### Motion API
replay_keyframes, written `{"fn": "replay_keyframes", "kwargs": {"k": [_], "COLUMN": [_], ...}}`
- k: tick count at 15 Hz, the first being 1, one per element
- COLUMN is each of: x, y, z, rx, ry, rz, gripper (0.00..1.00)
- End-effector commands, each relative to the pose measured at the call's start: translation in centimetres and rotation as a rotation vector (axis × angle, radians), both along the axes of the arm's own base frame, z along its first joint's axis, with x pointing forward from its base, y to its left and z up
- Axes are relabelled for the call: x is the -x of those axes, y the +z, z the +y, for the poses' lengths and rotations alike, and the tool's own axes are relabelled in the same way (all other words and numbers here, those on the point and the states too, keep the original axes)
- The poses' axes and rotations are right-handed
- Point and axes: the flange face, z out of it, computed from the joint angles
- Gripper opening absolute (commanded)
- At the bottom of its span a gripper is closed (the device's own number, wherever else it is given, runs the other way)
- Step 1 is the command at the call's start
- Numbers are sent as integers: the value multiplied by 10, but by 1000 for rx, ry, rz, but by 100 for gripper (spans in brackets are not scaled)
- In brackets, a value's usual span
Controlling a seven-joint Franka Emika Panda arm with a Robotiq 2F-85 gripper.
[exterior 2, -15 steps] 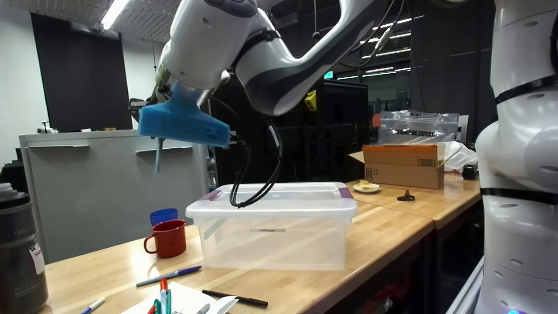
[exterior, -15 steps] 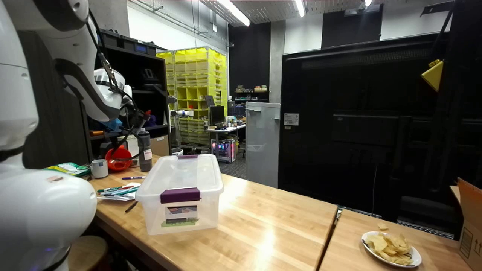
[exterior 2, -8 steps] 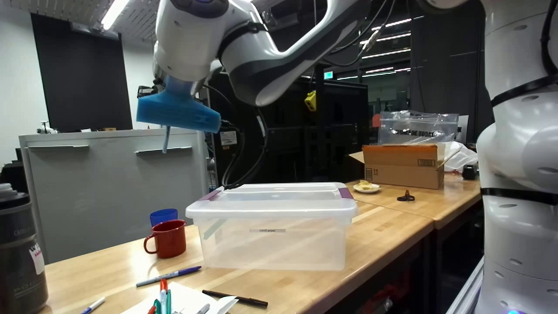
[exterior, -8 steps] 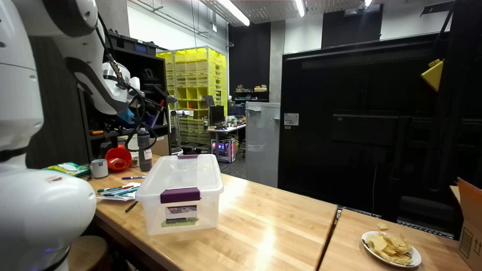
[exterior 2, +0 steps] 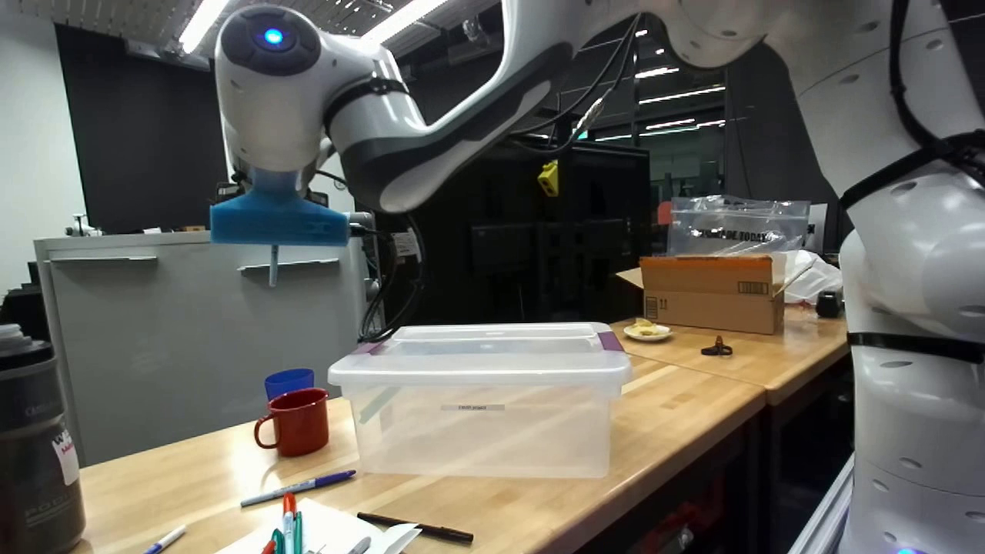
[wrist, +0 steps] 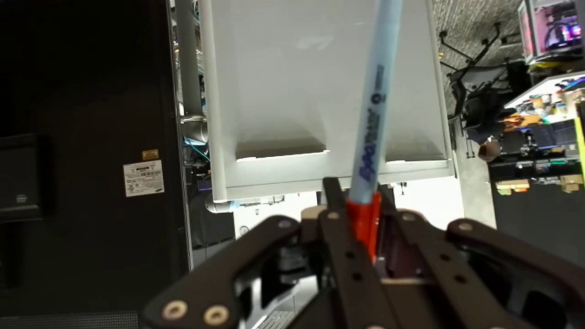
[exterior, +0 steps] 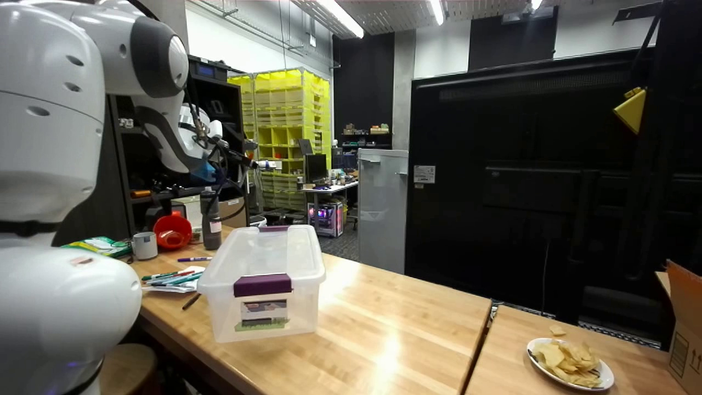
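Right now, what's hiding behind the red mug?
Behind the red mug, in an exterior view, a blue cup peeks out, with a gray cabinet farther back. The mug covers the cup's lower part.

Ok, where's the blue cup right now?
In an exterior view, the blue cup is left of the clear plastic box, partly hidden behind the red mug.

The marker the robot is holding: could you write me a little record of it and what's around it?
Held: marker, pale with a red end
Grip: fingers closed on the red end
Position: in the air, pale end downward
On the table: clear lidded box; red mug
Behind the mug: blue cup
Neighbouring tabletop: white plate of chips
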Motion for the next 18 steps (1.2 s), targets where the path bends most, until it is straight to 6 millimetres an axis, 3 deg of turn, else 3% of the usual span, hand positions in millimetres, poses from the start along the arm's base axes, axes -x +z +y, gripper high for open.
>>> {"fn": "replay_keyframes", "kwargs": {"k": [1, 9, 18], "x": [-31, -50, -76], "y": [-6, -12, -46], "z": [9, 27, 26], "rx": [67, 148, 251], "ry": [-42, -99, -290], "rz": [-6, -26, -27], "gripper": [4, 4, 4]}}
